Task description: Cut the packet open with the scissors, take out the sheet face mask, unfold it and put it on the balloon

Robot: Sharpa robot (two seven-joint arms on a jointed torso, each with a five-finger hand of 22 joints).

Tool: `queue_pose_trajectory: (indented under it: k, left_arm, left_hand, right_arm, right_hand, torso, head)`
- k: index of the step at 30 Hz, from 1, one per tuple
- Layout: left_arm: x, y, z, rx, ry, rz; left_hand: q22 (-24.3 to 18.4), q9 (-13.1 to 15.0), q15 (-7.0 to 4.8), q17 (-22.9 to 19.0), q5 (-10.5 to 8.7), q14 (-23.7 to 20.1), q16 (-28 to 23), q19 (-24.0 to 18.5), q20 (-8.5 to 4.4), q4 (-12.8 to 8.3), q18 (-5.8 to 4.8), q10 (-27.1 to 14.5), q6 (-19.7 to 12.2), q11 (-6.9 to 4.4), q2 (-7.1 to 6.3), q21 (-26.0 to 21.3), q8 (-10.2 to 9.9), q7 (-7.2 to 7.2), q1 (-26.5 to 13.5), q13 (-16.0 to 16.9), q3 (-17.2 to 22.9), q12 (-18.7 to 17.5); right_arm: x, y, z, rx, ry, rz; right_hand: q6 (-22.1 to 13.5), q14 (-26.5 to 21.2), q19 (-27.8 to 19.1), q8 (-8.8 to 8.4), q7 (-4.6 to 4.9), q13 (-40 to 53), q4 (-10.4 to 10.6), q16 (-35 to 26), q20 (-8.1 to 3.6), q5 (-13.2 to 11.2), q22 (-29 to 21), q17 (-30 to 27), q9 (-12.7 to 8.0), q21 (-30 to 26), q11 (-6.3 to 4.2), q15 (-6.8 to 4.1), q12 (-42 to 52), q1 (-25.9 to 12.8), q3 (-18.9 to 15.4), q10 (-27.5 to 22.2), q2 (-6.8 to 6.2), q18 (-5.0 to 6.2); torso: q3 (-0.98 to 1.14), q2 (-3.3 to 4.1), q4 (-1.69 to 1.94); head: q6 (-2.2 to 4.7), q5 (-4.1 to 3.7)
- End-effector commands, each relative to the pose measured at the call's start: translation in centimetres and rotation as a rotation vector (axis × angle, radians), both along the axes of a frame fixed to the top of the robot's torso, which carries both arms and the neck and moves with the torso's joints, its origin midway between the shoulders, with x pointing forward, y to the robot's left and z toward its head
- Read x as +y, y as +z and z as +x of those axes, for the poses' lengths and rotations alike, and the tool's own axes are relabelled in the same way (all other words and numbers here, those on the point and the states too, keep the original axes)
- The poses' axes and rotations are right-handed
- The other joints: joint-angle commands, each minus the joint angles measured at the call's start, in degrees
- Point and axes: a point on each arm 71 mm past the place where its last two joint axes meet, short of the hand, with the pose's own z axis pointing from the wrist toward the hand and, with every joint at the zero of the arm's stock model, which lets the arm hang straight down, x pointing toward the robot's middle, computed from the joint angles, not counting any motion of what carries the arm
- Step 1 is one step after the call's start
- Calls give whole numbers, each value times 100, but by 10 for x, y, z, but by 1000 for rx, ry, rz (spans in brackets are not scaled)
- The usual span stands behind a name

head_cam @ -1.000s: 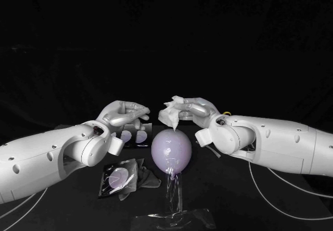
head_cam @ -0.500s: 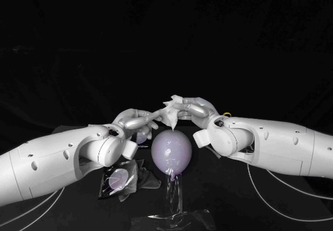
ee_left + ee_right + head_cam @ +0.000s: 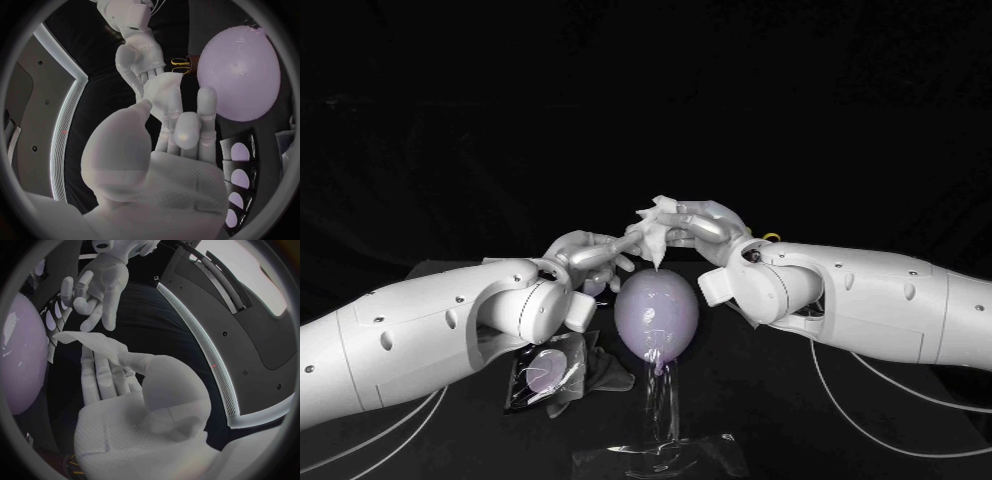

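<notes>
While right hand [image 3: 701,225] pinches mask [image 3: 651,215] above balloon [image 3: 655,310], left hand [image 3: 593,252] fingers spread; packet [image 3: 548,372] on table [image 3: 747,390].

Left hand [image 3: 589,250] just beside right hand [image 3: 697,225]

The sheet face mask [image 3: 651,222] is bunched in the right hand [image 3: 697,228], its shape hidden by the fingers. Whether the left hand [image 3: 589,255] touches it cannot be told. The left arm [image 3: 430,330] covers part of the packet [image 3: 548,372]. Of the scissors [image 3: 770,237], just a yellow bit peeks past the right wrist.
</notes>
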Motion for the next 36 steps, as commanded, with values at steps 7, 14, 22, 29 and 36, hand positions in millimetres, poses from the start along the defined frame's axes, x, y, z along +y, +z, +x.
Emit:
queue_pose_trajectory:
  k: [7, 14, 22, 29, 36]
  left_arm:
    - [-6, 3, -2, -3, -9, -23]
    - [-8, 3, -2, 1, -21, -30]
    - [-11, 3, -1, -3, -24, -30]
    - [-12, 4, 1, -15, -14, -32]
    - [-13, 5, 1, -19, -13, -34]
  left_hand:
    - [92, 19, -12, 104, -3, 4, 129, -57, -6, -5, -103, -52, 50, -19, 23, 108, 30, -48, -60, 52, -106, 81]
    - [88, 29, -42, 31, -3, -48, 101, -119, -14, -6, -93, 8, 155, -60, 9, 124, 83, -94, 9, 114, -200, 164]
    - [187, 19, -64, 156, -2, -20, 206, -112, -23, -14, -104, 36, 211, -88, 32, 200, 109, -125, 84, 151, -246, 209]
    - [224, -3, -80, 167, -1, -20, 236, -131, -32, -17, -105, 33, 233, -106, 99, 238, 113, -142, 230, 177, -241, 230]
    - [243, -27, -94, 154, 0, -31, 239, -155, -37, -49, -105, 18, 244, -123, 185, 259, 109, -160, 440, 184, -172, 221]
  right_arm:
    - [3, 1, 1, -14, 9, -3]
    - [5, 1, 0, -13, 13, -4]
    - [7, 1, -1, -13, 25, -3]
    - [9, 1, -2, -10, 34, -4]
    - [11, 0, -3, -8, 40, -5]
  right_hand:
    - [-8, -18, 9, 28, 229, 3, 8, -25, -1, 27, -9, -7, 5, -24, 2, 28, 34, -36, 31, 59, -14, 119]
    - [-7, -18, 7, 31, 228, 3, 9, -28, 0, 27, -13, -9, 5, -25, 2, 29, 34, -37, 31, 61, -15, 119]
    - [-7, -18, 7, 31, 228, 3, 9, -28, 0, 27, -13, -9, 5, -25, 2, 29, 34, -37, 31, 61, -15, 119]
    - [-5, -19, 4, 39, 227, 4, 8, -33, 0, 27, -20, -11, 5, -26, 0, 29, 35, -38, 32, 67, -17, 119]
    - [-5, -19, 4, 39, 227, 4, 8, -33, 0, 27, -20, -11, 5, -26, 0, 29, 35, -38, 32, 67, -17, 119]
  torso:
    - [1, -2, 4]
    - [4, -3, 0]
    - [4, 2, 0]
    - [3, -3, 4]
    - [1, -2, 4]
  head:
    - [-16, 8]
    - [-8, 3]
    - [-11, 6]
    - [-20, 10]
    - [-20, 18]
